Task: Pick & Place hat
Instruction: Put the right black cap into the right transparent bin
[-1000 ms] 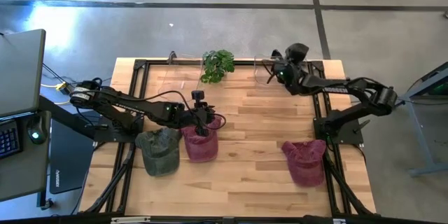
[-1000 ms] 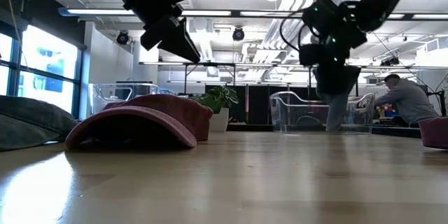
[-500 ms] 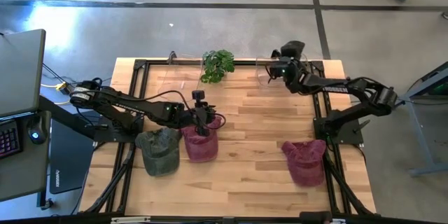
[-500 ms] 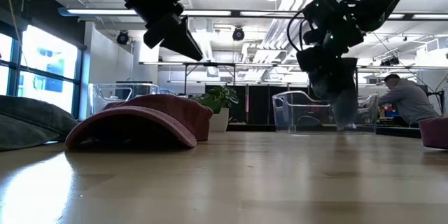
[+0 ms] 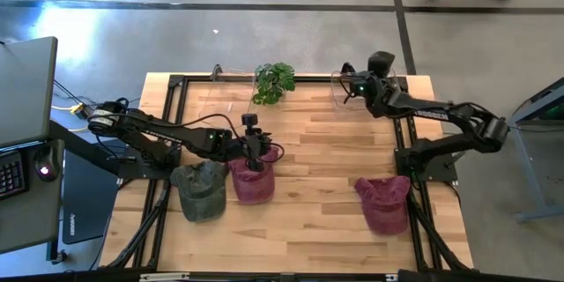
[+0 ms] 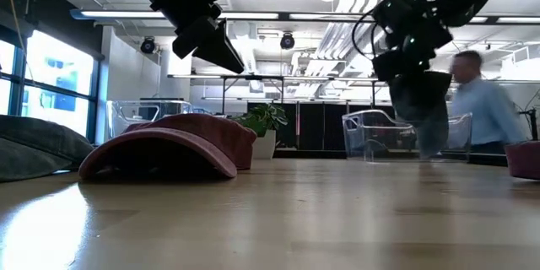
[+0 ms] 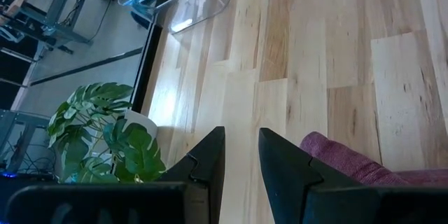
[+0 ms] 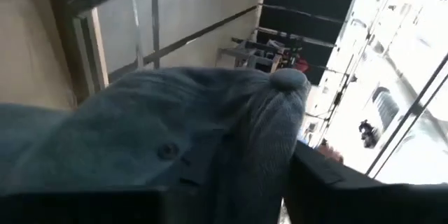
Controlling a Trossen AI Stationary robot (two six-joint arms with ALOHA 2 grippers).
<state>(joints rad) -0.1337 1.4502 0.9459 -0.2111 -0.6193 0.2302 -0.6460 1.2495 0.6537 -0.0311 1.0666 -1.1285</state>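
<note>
The right gripper [image 5: 351, 90] is opening its jaws on a grey-blue hat [image 8: 175, 140] over the clear bin [image 6: 375, 133] at the tabletop's [image 5: 326, 172] far edge, probably to drop it in, while the left gripper [image 7: 241, 155] hovers over the maroon hat [image 5: 251, 181], jaws slightly apart.

Two maroon hats [image 5: 251, 181] [image 5: 384, 204], one olive-green hat [image 5: 200, 189], a grey-blue hat [image 8: 175, 140] (faded), green plant [image 5: 273, 82].
</note>
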